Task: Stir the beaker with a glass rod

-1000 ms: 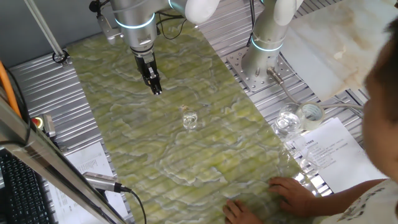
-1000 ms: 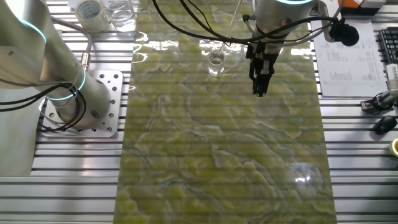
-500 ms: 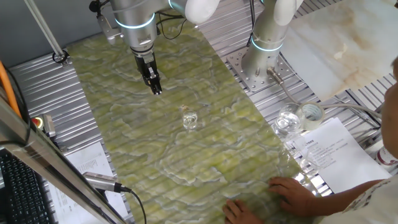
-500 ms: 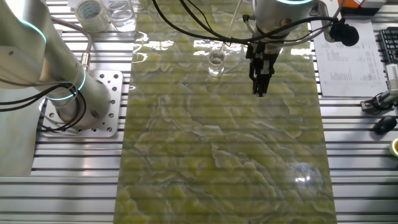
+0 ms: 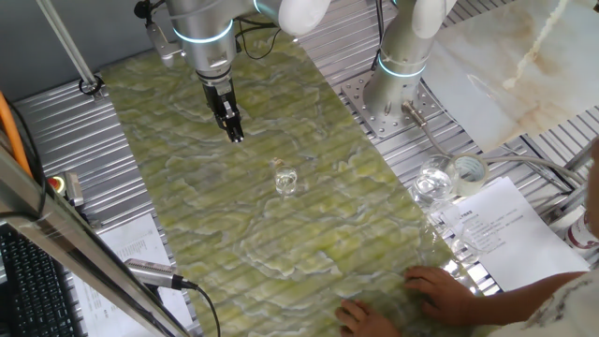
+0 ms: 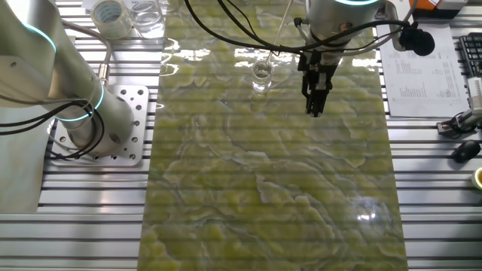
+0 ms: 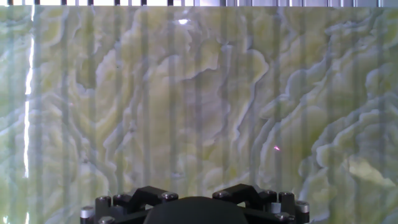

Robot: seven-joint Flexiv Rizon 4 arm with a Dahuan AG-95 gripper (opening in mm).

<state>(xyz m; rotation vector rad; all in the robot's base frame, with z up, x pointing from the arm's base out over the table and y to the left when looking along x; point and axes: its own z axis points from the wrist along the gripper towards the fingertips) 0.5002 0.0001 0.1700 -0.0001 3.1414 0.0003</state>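
Note:
The beaker (image 5: pixel 286 181) is a small clear glass standing on the green marbled mat; it also shows in the other fixed view (image 6: pixel 261 74). The glass rod (image 6: pixel 277 34) appears as a thin pale line leaning out of the beaker toward the top edge; I cannot make it out in the first fixed view. My gripper (image 5: pixel 236 135) hangs above the mat to the beaker's upper left, apart from it. In the other fixed view the gripper (image 6: pixel 314 110) is right of the beaker. Its fingers look pressed together with nothing between them. The hand view shows only mat (image 7: pixel 199 93).
A larger glass vessel (image 5: pixel 432 183) and a tape roll (image 5: pixel 468 169) stand off the mat at the right, near printed sheets (image 5: pixel 496 229). A person's hands (image 5: pixel 440 285) rest on the mat's near edge. A second arm's base (image 5: pixel 393 84) is bolted beside the mat.
The person's head at the right edge has drawn back out of the fixed view. The gripper, beaker and rod have not moved.

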